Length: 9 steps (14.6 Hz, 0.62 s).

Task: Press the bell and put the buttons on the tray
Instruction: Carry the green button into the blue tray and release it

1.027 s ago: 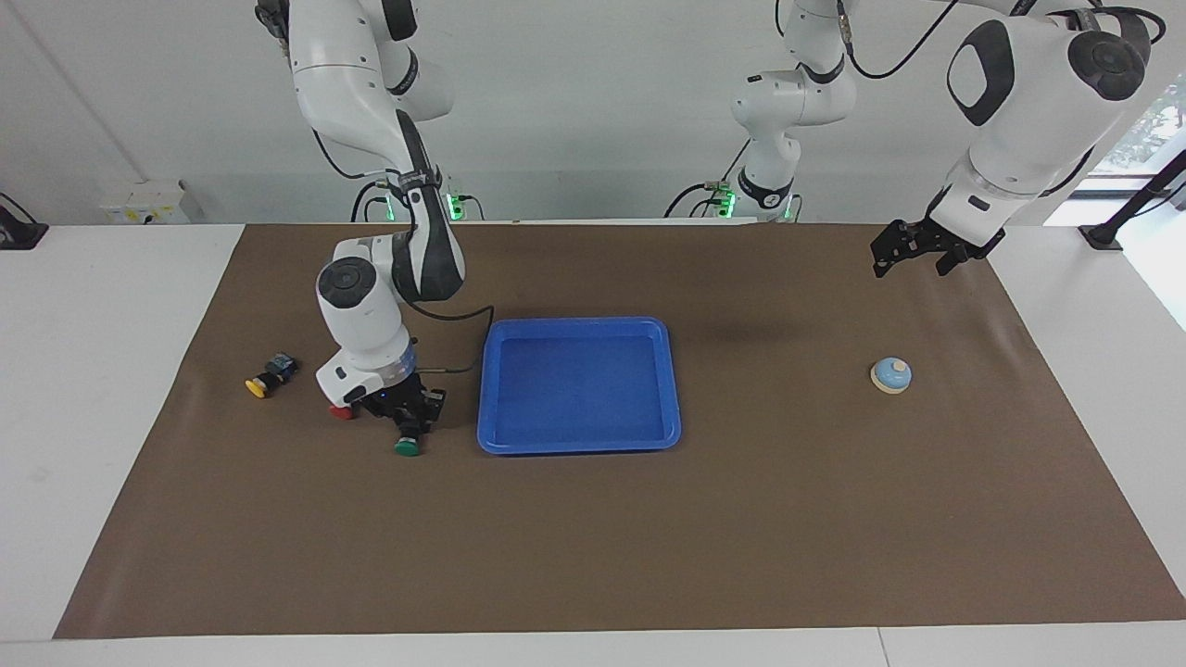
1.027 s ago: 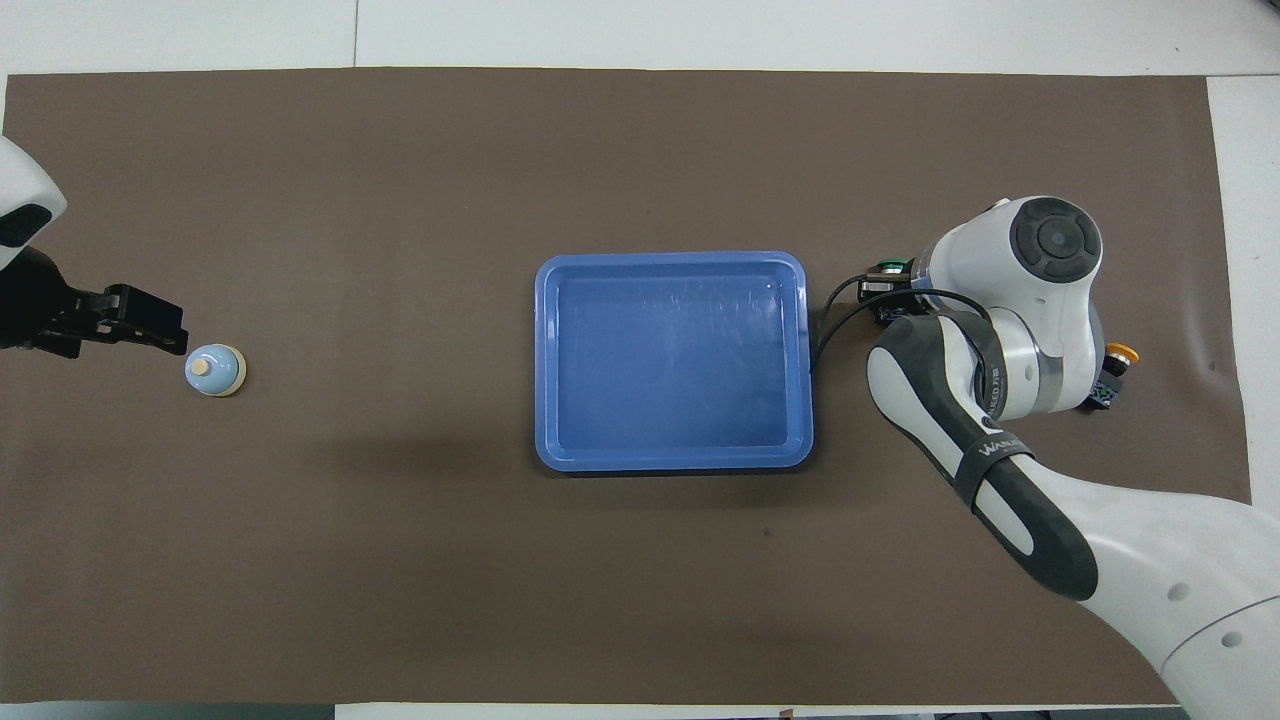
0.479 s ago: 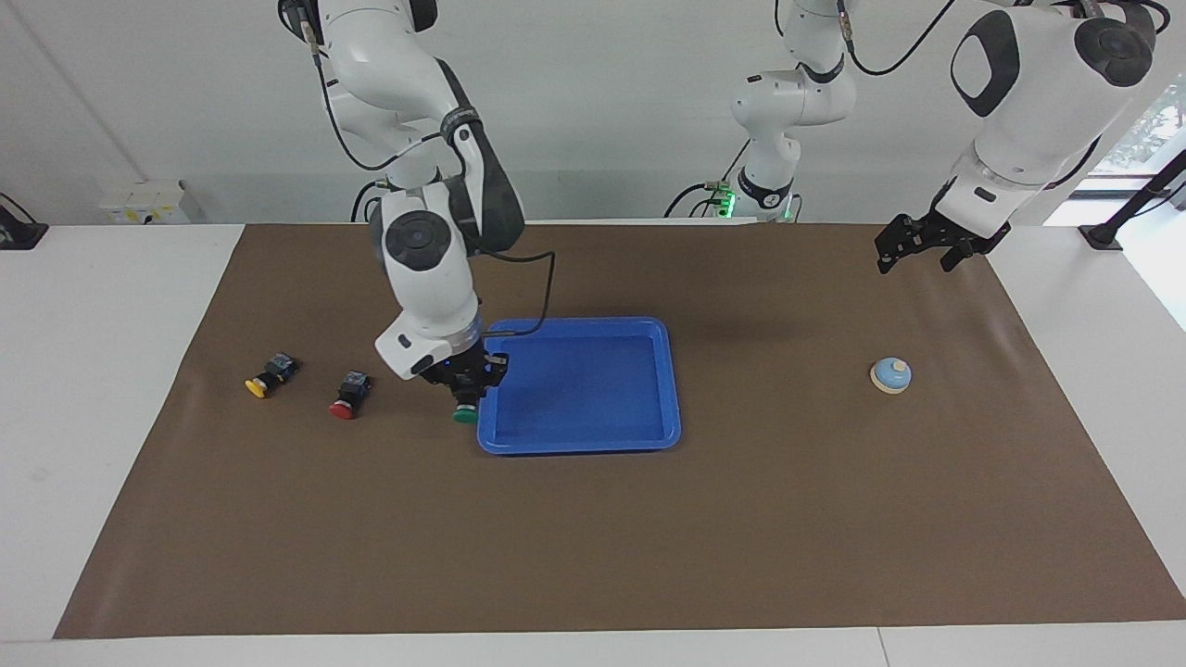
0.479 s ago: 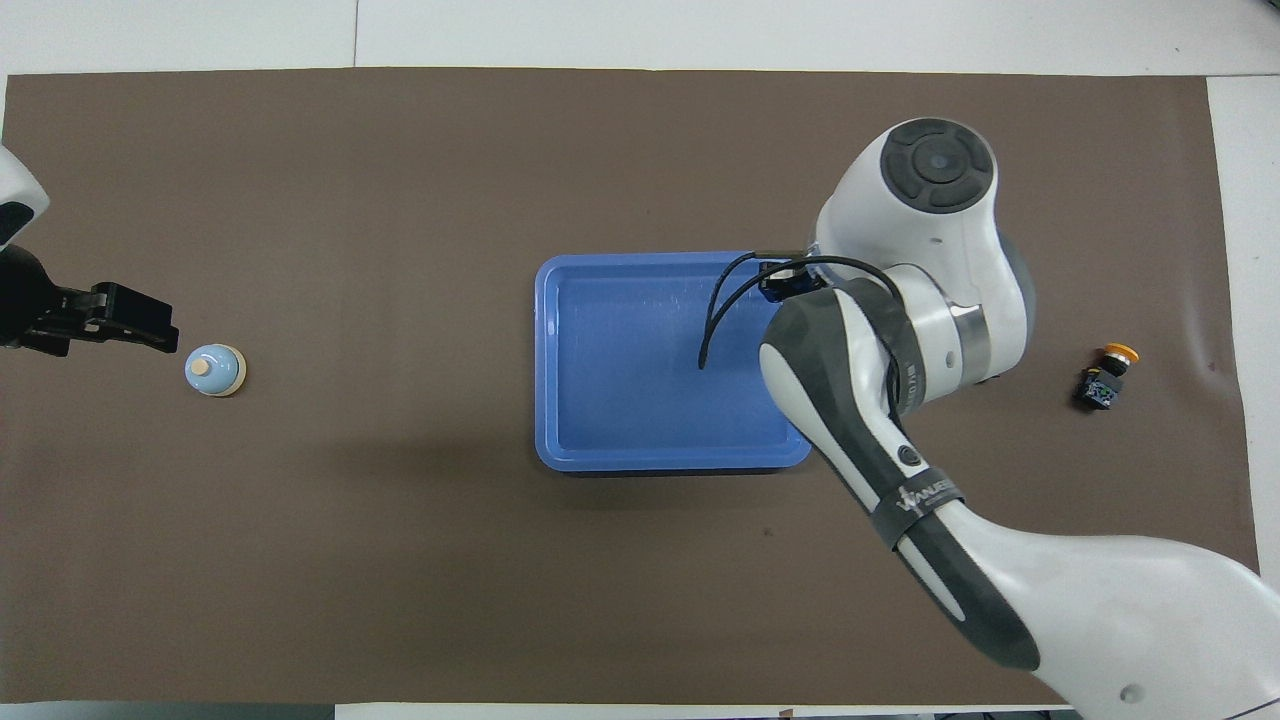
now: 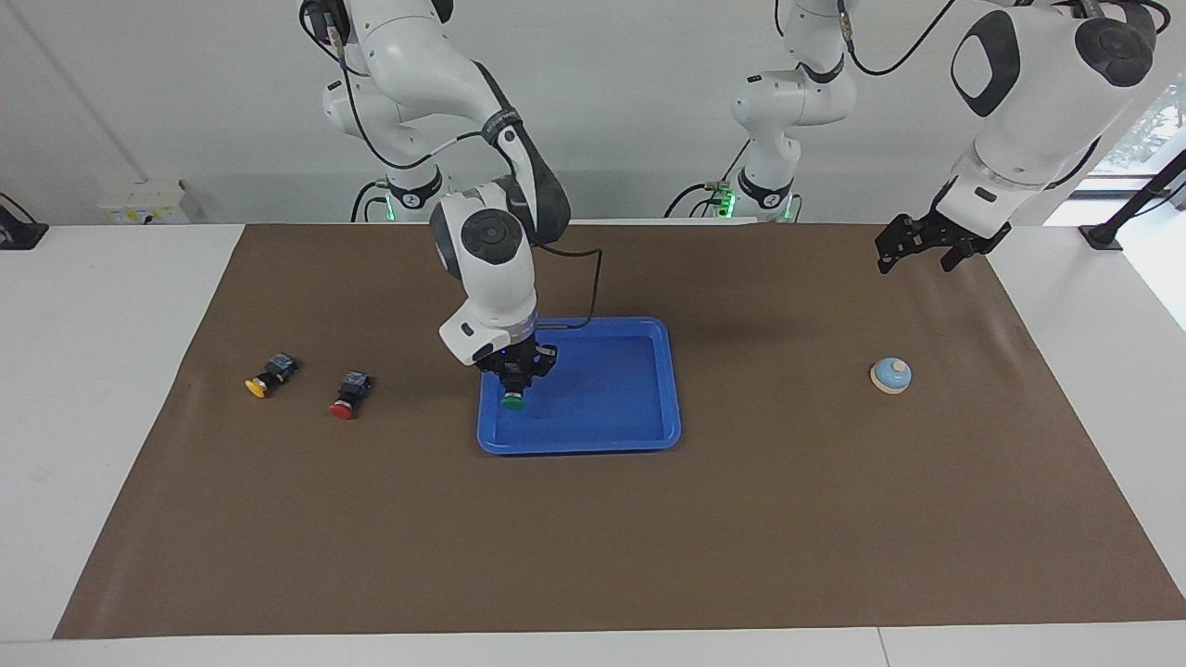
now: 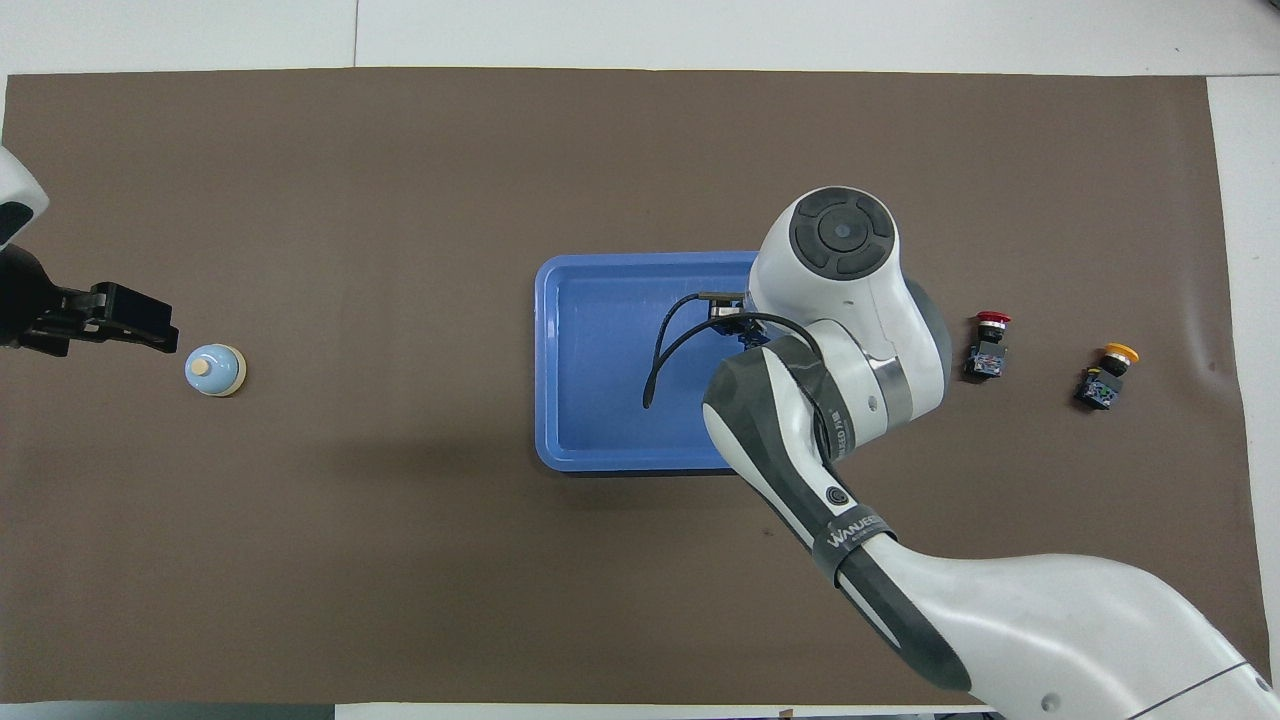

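Brown matting covers the counter, and nearest the robots I have the left pincer waiting up over the mat at its own end, fingers spread wide with nothing between them. A little farther out, about level with one another, come the working pieces: the flat rectangular bright-blue plastic tray at the middle, and my right pincer hanging over the part of it toward the right arm's end, clamped tight on the black-bodied green-capped push-button switch, cap pointing down. I judge it not yet set down; whether it touches the tray floor I cannot tell. Toward the right arm's end, on the mat, lie the red-capped black push-button switch and, well apart from the tray, the yellow-capped black push-button switch. Toward the left arm's end sits the small round light-blue dome bell with cream knob, untouched now. So no button rests in the tray; releasing green, then red and yellow, remains, and whether the bell was pressed I cannot tell.
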Each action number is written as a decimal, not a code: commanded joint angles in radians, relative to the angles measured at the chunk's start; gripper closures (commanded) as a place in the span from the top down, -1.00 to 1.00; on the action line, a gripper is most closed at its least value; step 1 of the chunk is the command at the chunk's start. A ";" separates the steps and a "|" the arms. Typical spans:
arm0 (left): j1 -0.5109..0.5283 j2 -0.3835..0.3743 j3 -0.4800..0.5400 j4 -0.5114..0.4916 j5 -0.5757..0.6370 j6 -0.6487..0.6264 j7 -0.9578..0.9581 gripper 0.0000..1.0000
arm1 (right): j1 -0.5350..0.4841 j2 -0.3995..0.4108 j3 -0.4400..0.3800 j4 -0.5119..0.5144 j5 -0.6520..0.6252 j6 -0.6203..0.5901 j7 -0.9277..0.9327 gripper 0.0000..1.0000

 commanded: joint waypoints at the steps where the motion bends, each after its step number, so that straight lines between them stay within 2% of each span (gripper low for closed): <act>1: 0.006 -0.007 0.000 0.007 -0.012 -0.022 -0.008 1.00 | 0.025 -0.037 -0.001 -0.103 0.003 0.083 0.043 -1.00; 6: 0.006 -0.007 0.000 0.007 -0.012 -0.022 -0.008 1.00 | 0.032 -0.040 -0.001 -0.136 0.003 0.107 0.083 -1.00; 7: 0.006 -0.007 0.000 0.007 -0.012 -0.022 -0.008 1.00 | 0.030 -0.040 -0.001 -0.136 0.003 0.107 0.090 -0.80; 8: 0.006 -0.007 0.000 0.007 -0.012 -0.022 -0.008 1.00 | 0.029 -0.040 -0.001 -0.134 0.003 0.104 0.095 0.40; 9: 0.006 -0.007 0.000 0.007 -0.012 -0.022 -0.008 1.00 | 0.027 -0.040 -0.001 -0.128 0.003 0.095 0.110 0.99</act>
